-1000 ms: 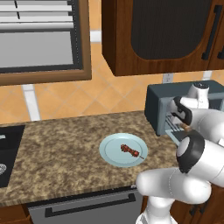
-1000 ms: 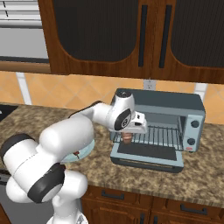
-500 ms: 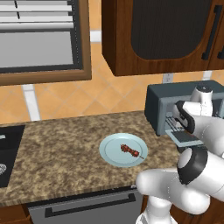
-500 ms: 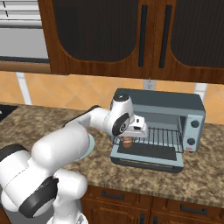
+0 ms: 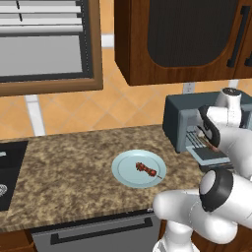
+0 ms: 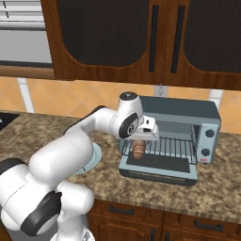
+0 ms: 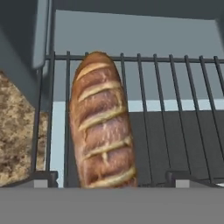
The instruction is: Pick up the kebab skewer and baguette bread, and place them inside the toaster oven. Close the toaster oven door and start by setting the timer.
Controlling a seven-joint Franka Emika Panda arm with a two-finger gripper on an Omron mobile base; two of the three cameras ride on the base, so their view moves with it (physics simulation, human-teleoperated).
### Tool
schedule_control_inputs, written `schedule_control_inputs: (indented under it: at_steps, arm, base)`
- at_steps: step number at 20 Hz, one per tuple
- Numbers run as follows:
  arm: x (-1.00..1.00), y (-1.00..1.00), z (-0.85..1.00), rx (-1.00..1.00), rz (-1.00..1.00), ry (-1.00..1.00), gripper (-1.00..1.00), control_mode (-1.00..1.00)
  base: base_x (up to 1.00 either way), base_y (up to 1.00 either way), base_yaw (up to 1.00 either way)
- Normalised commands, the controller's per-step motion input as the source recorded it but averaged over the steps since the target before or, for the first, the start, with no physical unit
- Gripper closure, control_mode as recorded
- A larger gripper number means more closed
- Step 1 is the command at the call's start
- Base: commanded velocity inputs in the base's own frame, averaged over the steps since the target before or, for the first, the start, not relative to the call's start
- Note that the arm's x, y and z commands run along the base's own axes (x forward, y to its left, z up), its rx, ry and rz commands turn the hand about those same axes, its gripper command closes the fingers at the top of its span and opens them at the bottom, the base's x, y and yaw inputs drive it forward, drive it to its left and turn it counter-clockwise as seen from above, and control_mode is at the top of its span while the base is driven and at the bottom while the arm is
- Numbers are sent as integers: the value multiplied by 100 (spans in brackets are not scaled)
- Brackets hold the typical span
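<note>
While my pincer [image 7: 107, 178] stands open with its two dark tips either side of the baguette bread [image 7: 101, 122], that crusty, scored tan loaf lies lengthwise on the thin wire rack [image 7: 175, 113] near its left edge, inside the boxy blue-grey toaster oven [image 6: 181, 134]. Its door [image 6: 157, 170] hangs down flat. On the speckled granite counter [image 5: 69, 172], the round pale blue plate [image 5: 125, 174] carries the kebab skewer [image 5: 147, 170].

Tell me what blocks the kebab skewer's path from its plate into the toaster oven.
Nothing visible does. The kebab skewer lies on the plate, the toaster oven door hangs open, and bare rack remains beside the baguette bread.
</note>
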Motion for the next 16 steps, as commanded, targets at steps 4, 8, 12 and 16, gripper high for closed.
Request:
schedule_control_inputs:
  at_steps: [4, 8, 12, 16]
  arm:
    - [-73, 36, 52, 0, -2, 0, -100, -100]
    - [-93, 96, 24, 0, -6, 1, -100, -100]
    - [-75, 100, 2, 0, 1, 10, -100, -100]
    - [-45, 100, -5, 0, 10, 6, -100, -100]
  base:
    - [0, 0, 0]
    - [0, 0, 0]
    - [0, 0, 0]
    - [0, 0, 0]
